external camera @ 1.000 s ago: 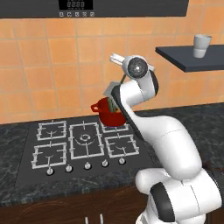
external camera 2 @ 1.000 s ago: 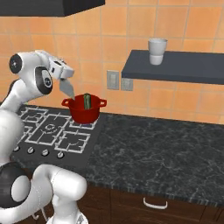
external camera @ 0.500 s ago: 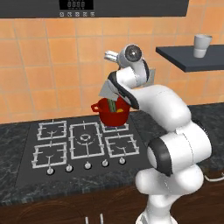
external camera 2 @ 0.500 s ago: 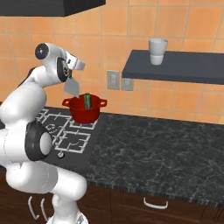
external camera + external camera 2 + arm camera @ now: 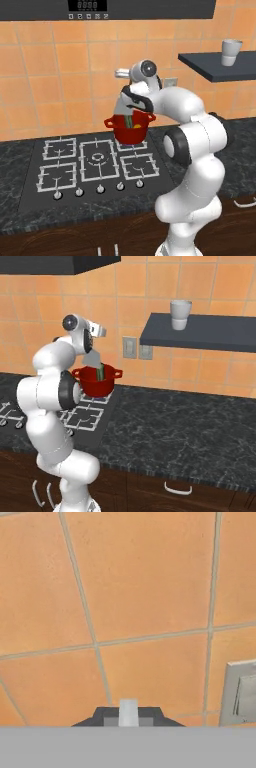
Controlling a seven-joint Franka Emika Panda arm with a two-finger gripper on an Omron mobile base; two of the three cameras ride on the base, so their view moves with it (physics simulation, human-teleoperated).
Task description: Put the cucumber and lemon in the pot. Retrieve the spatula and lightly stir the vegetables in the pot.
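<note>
The spatula [image 5: 93,359] hangs pinched in the closed gripper [image 5: 131,98], long axis tilted, blade toward six o'clock into the pot [image 5: 130,131], beside the cucumber [image 5: 100,372].

Glossy red pot [image 5: 131,131] – speckled stone counter [image 5: 180,431] – matt tiles [image 5: 150,587].

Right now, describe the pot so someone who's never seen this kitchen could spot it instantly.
Find the black gas hob set in the dark stone counter under the orange tiled wall. On its back burner nearest the wall socket stands the pot: small, round, with two short side handles. It is the one bright red thing on the hob.
</note>
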